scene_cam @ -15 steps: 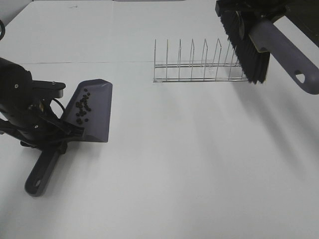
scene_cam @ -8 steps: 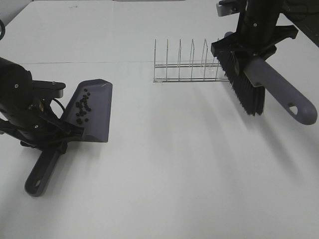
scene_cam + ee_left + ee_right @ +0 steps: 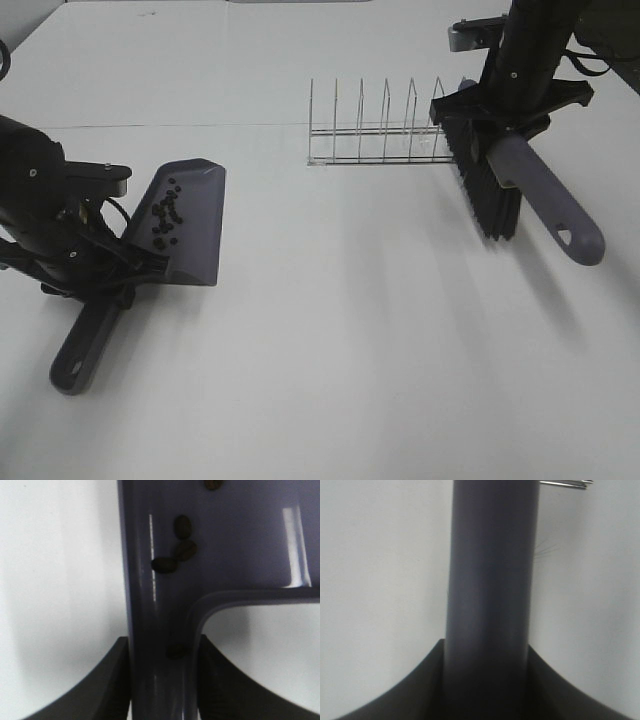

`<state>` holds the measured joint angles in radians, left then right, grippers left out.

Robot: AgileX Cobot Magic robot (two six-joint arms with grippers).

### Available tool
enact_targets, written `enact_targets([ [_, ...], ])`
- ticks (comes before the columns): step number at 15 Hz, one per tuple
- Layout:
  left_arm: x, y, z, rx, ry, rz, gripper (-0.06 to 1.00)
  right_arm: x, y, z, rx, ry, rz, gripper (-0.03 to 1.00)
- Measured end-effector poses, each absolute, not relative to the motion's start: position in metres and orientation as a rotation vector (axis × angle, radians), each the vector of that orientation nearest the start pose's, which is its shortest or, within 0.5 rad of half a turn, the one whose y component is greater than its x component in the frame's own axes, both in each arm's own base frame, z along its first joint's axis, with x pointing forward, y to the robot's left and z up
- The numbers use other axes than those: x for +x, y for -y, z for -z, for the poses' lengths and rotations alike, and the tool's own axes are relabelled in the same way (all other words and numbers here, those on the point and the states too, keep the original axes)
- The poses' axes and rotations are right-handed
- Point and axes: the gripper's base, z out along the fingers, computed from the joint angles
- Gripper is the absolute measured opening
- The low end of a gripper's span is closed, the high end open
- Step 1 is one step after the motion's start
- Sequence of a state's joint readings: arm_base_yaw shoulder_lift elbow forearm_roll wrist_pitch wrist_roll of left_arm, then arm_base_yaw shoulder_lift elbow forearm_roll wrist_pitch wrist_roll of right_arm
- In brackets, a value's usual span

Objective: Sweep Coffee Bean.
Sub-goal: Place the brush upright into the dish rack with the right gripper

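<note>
The coffee beans (image 3: 165,218) lie in a cluster inside the grey dustpan (image 3: 190,225) at the left. My left gripper (image 3: 105,272) is shut on the dustpan's handle (image 3: 85,340). In the left wrist view the fingers (image 3: 112,680) press both sides of the handle (image 3: 157,645), with several beans (image 3: 177,550) in the pan above. My right gripper (image 3: 505,125) is shut on the grey brush handle (image 3: 545,200). The black bristles (image 3: 485,185) hang down just right of the wire rack. The right wrist view shows only the handle (image 3: 490,590) between the fingers (image 3: 410,690).
A wire dish rack (image 3: 385,135) stands at the back centre, its right end close to the brush. Its end also shows in the right wrist view (image 3: 565,484). A white table (image 3: 350,330) lies under everything.
My right gripper has brought the brush down and to the left, from the top right corner to beside the rack's right end. The left arm, dustpan and beans have not moved.
</note>
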<state>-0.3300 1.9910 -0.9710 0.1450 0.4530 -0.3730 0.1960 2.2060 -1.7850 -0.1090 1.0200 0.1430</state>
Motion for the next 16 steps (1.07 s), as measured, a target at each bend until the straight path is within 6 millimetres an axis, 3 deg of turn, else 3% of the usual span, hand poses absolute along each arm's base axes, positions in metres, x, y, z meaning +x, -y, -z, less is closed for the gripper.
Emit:
enact_targets([
  [8, 0.318, 0.103, -0.088, 0.12, -2.94, -0.011, 0.35, 0.464, -0.083, -0.18, -0.139, -2.802, 0.068, 0.3],
  [11, 0.318, 0.103, -0.088, 0.12, -2.94, -0.011, 0.35, 0.469, -0.084, -0.167, -0.145, -2.802, 0.067, 0.3],
  [13, 0.318, 0.103, -0.088, 0.121, -2.94, -0.011, 0.35, 0.477, -0.086, -0.152, -0.145, -2.818, 0.071, 0.3],
  [15, 0.318, 0.103, -0.088, 0.123, -2.941, -0.011, 0.35, 0.485, -0.087, -0.152, -0.144, -2.802, 0.07, 0.3],
  [16, 0.318, 0.103, -0.088, 0.124, -2.941, -0.012, 0.35, 0.5, -0.089, -0.157, -0.129, -2.754, 0.064, 0.3],
])
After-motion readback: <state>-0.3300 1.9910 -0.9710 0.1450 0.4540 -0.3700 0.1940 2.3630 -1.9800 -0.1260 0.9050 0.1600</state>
